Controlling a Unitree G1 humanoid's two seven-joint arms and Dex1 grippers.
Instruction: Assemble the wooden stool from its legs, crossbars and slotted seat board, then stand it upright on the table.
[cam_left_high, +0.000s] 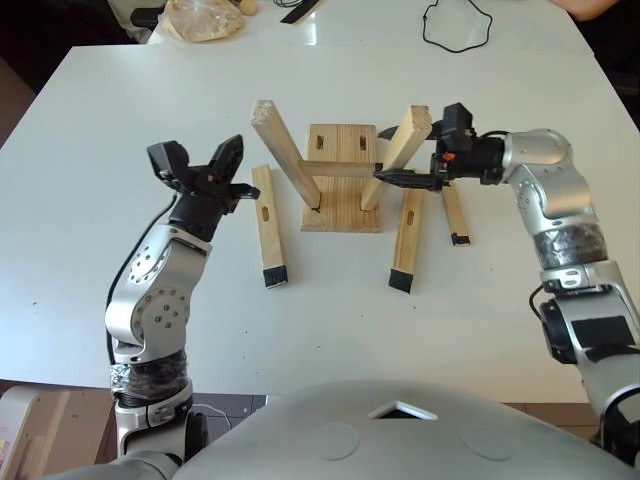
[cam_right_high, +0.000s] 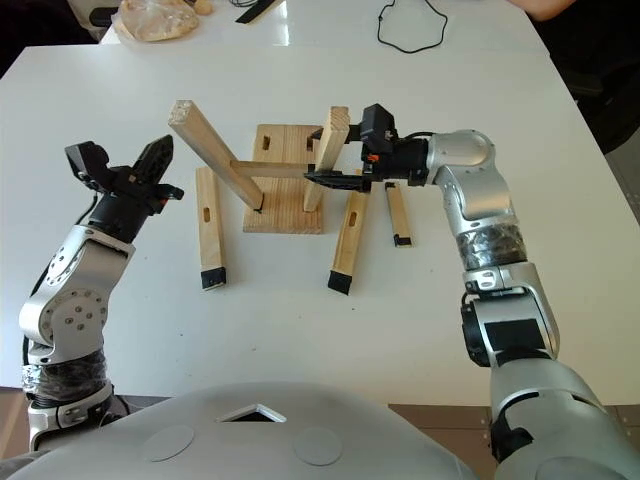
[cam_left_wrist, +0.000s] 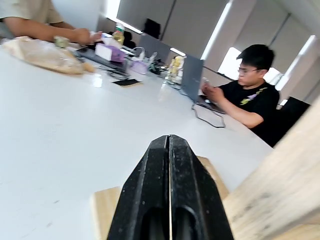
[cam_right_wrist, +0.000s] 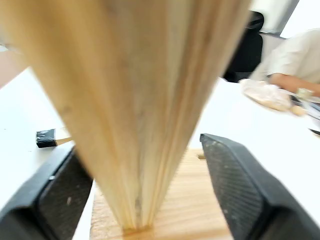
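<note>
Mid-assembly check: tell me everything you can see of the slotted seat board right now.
The seat board is a pale, oblong slab of bare-looking wood, lying flat on the white table. Two short slots show near its far edge. The left leg and right leg stand in it, leaning apart, joined by a crossbar above it. The right gripper, open, straddles the right leg well above the board, apparently not touching it.

The left hand (cam_left_high: 235, 148) is hovering closed, left of the seat board (cam_left_high: 340, 140). The right hand (cam_left_high: 387, 176), fingers apart, is straddling the board's right leg (cam_left_high: 408, 135).
</note>
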